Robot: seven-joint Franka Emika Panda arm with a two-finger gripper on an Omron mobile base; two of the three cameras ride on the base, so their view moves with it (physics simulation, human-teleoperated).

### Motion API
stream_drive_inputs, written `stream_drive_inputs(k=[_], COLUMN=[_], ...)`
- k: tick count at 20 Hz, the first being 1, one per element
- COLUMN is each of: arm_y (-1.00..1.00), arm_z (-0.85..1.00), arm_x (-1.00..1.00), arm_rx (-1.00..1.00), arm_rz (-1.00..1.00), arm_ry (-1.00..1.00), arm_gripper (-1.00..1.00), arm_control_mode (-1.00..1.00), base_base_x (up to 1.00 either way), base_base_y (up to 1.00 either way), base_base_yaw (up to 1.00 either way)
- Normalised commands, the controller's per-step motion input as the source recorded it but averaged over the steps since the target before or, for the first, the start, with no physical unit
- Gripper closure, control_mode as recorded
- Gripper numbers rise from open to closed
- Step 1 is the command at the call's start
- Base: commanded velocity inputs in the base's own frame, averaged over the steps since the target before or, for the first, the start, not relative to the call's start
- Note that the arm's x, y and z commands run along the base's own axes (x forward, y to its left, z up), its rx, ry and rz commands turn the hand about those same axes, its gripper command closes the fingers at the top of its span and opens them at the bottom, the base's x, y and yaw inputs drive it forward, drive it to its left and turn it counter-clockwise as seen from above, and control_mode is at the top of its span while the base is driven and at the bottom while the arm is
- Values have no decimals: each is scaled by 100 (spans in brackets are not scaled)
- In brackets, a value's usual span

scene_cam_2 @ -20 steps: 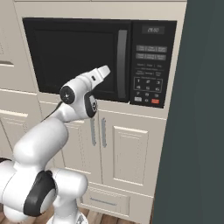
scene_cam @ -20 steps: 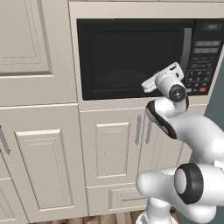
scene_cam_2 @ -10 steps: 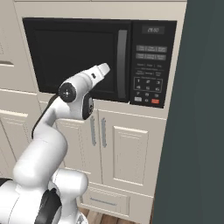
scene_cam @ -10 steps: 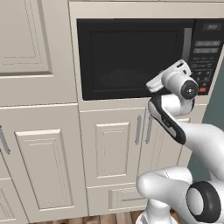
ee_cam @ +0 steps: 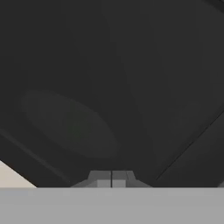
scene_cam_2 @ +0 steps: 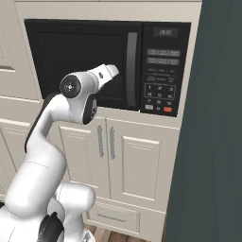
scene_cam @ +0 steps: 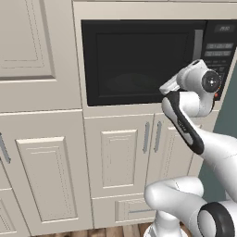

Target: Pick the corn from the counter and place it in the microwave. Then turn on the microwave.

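I had the fingers (ee_cam: pixel 112 179) pressed together and empty, right up against the closed microwave (scene_cam_2: pixel 85 61) door glass. I could not see the corn; behind that dark glass I could not tell. Pushing on could have rammed the door, or missed the keypad (scene_cam_2: pixel 163 87) well off to the right.

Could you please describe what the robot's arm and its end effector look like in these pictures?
The arm is glossy white with rounded, tube-like links. Dark bands run along some links, and dark round caps with small pale centres mark the joints. No cables show. The end effector has two small grey fingertips with flat faces, seen in the hand view against the microwave.
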Motion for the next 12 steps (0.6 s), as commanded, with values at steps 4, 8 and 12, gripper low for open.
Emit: stream_drive_inputs(k=[4,8,12], arm_y=[1,0,0], arm_z=[0,0,0], arm_x=[-22,-22,-14], arm_rx=[2,4,5], arm_rz=[0,1,3], arm_ry=[7,4,2], arm_gripper=[100,100,100], arm_control_mode=[-100,-100,-100], base_base_x=[0,0,0], base_base_y=[0,0,0], base_base_yaw=[0,0,0])
